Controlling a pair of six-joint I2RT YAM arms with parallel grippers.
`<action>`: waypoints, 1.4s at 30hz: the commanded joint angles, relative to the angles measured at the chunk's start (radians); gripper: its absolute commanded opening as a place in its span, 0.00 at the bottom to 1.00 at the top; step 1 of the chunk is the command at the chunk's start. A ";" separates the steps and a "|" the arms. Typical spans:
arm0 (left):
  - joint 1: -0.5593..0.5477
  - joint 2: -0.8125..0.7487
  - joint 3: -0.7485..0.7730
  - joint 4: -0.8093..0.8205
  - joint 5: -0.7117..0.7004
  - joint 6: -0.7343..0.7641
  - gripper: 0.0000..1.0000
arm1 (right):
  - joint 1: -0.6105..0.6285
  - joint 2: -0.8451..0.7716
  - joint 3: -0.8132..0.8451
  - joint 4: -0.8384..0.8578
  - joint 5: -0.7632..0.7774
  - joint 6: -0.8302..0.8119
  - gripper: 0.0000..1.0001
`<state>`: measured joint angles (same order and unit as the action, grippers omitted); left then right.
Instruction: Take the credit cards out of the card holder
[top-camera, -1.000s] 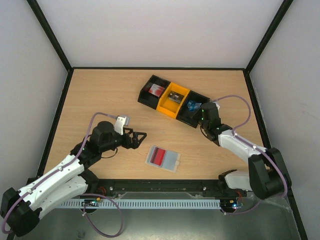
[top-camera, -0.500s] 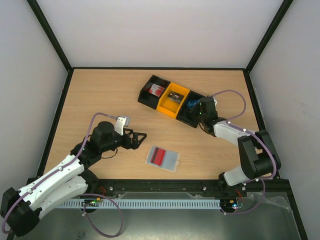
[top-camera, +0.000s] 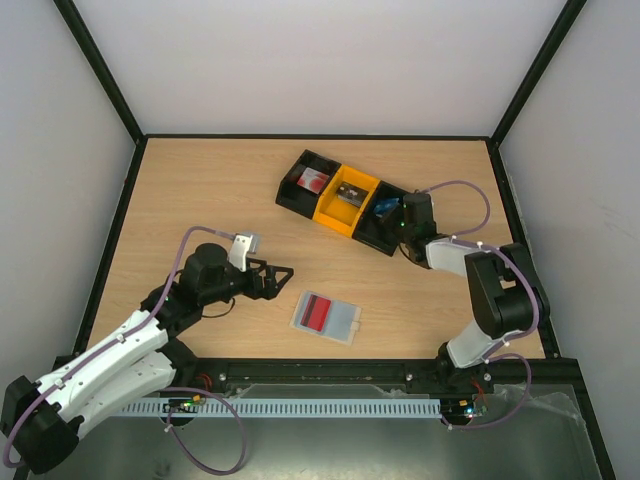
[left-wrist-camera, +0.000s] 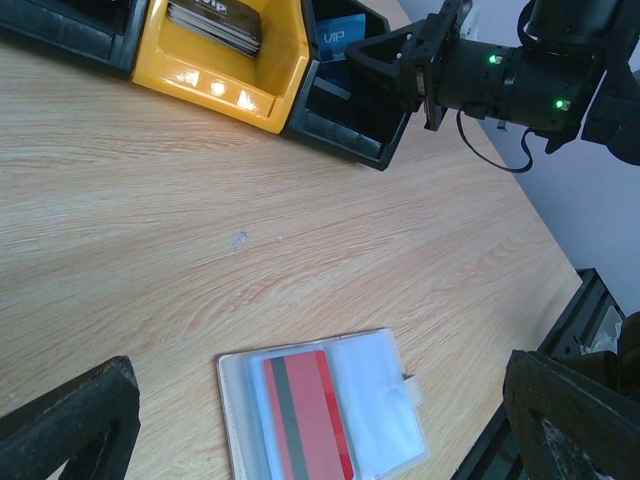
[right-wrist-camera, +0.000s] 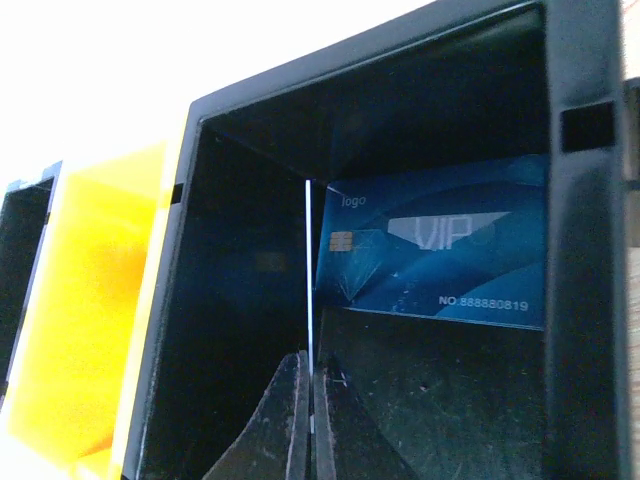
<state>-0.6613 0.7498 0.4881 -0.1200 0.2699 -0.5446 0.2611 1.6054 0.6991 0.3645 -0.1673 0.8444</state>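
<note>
Right wrist: right pincer (right-wrist-camera: 309, 375) clamps a credit card (right-wrist-camera: 306, 260) edge-on at the tray (right-wrist-camera: 575, 300); dropping it looks next. Left pincer (top-camera: 288, 278) gapes, empty.

A lab test cell: white walls (top-camera: 320, 60), black frame (top-camera: 105, 75), wooden tabletop (top-camera: 200, 190).
</note>
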 joint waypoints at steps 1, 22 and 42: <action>0.005 -0.012 -0.012 0.000 0.011 -0.012 1.00 | -0.005 0.022 0.020 0.071 -0.017 -0.007 0.02; 0.006 0.057 -0.003 0.001 0.022 -0.001 1.00 | -0.011 0.028 0.084 -0.064 0.077 0.041 0.27; 0.005 0.167 -0.132 0.213 0.030 -0.068 1.00 | 0.012 -0.242 0.091 -0.403 0.033 0.146 0.47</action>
<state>-0.6613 0.8917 0.3996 -0.0105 0.2890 -0.6022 0.2558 1.4567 0.8200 0.0410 -0.1116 0.9703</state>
